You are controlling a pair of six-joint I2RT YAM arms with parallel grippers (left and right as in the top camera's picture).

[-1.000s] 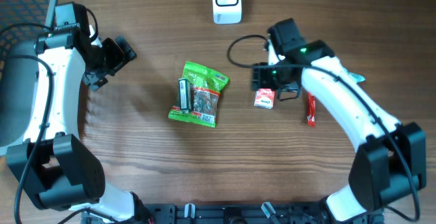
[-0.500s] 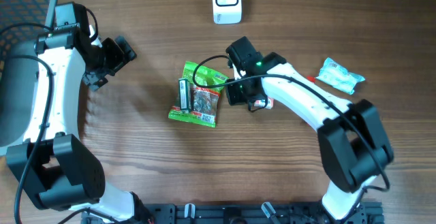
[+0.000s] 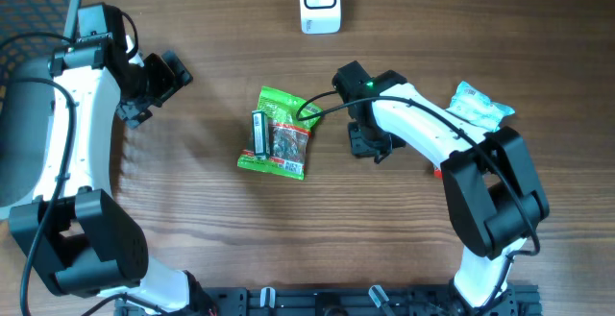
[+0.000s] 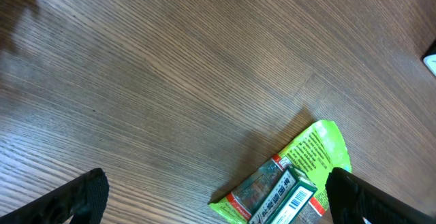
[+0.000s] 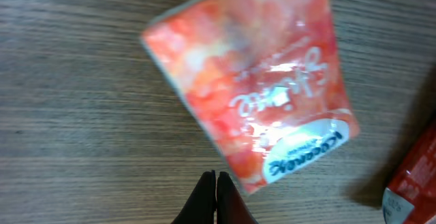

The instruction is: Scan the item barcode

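Wood tabletop [image 5: 68, 81] w/ glossy orange-red foil packet [image 5: 252, 74], prob light, floppy, slick, so pinch an edge; right gripper [image 5: 216, 178] pressed together, left gripper [image 4: 216, 180] spread.

- Overhead view: I get bright, even light from above. The table [image 3: 192, 249] grain is sharp from edge to edge.
- Shadows in this view are soft and faint, and they lie close beside the arms.
- The white scanner [image 3: 319, 1] reads close to blown out.
- Left wrist view: the wood grain is crisp mid-frame, and the upper left corner is shaded darker.
- The left gripper [image 4: 219, 200] has both fingers [image 4: 71, 200] dark and out of focus at the lower corners.
- Right wrist view: the orange packet [image 5: 252, 81] is soft, with white glare patches on its film.
- The right gripper [image 5: 216, 195] shows as a dark silhouette at the bottom edge.
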